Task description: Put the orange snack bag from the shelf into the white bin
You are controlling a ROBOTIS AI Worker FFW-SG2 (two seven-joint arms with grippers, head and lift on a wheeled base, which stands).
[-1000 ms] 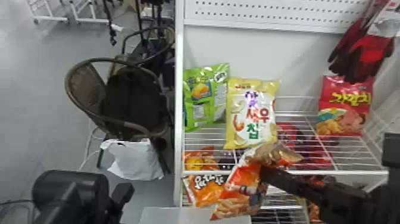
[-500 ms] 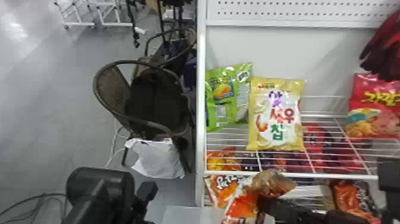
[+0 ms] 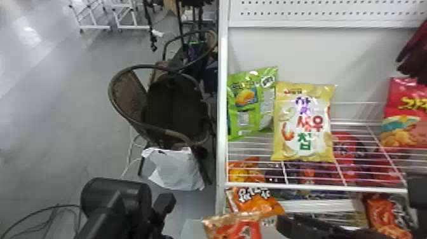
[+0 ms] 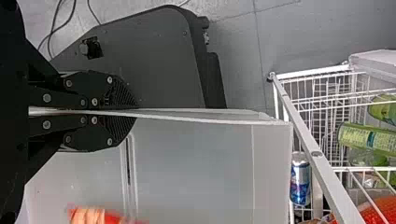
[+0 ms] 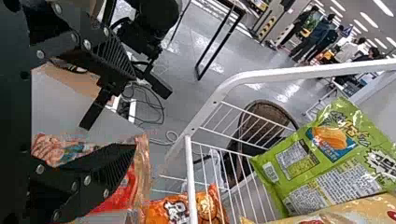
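- The orange snack bag [image 3: 235, 225] is off the shelf [image 3: 317, 187], at six o'clock in the head view, its lower part cut off by the frame edge.
- The right gripper's [image 5: 134, 111] jaws stand wide apart; the bag lies against or just behind one of them, not clamped between the two.
- The left gripper's [image 4: 133, 113] jaws are closed on the wall of the white bin [image 4: 210, 158], likely to steady it.
- Main risk, as I judge it: the bag clings to the open jaw or drops askew, so it hangs on the bin's rim or misses. Pulling the right arm away early could drag it along.
- A tug from the left arm could tilt the bin just as the bag lands.
- Hard to make out: the bag is smeared in the left wrist view, so whether it is inside the bin or above it, I cannot tell.
- Only a pale corner of the bin enters the head view, between six and seven o'clock; its floor is largely cut off.
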